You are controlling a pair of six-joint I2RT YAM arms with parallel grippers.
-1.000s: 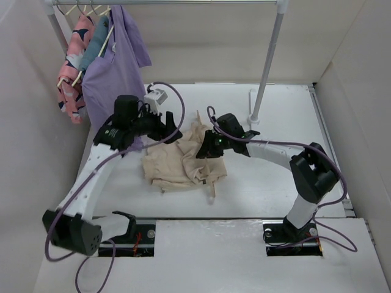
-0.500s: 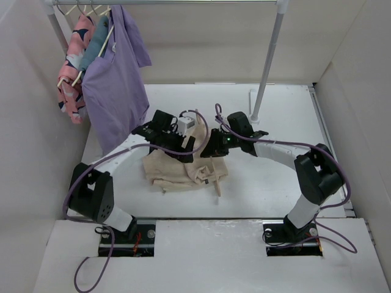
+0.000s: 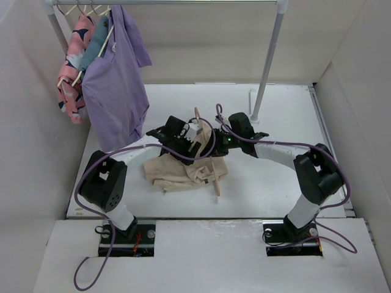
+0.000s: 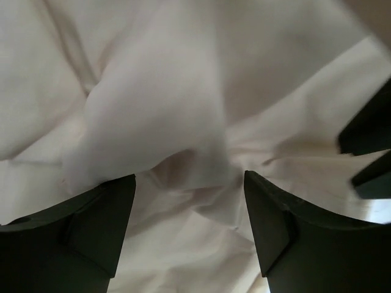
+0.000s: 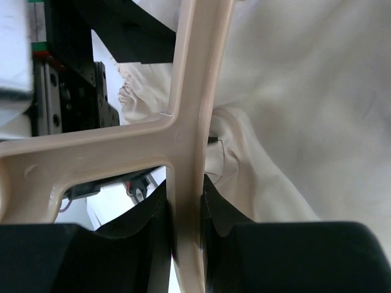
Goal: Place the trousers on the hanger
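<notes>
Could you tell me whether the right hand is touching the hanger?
Touching: the right wrist view shows the right hand clamped on the hanger.

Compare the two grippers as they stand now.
The left gripper stands open, a fold of the trousers between the jaws, unclamped; the right gripper is shut on the bar of the hanger. The left gripper meets soft cloth; the right gripper holds a rigid frame. Both are black and sit over the trousers.

Left jaws apart, right jaws tight.
</notes>
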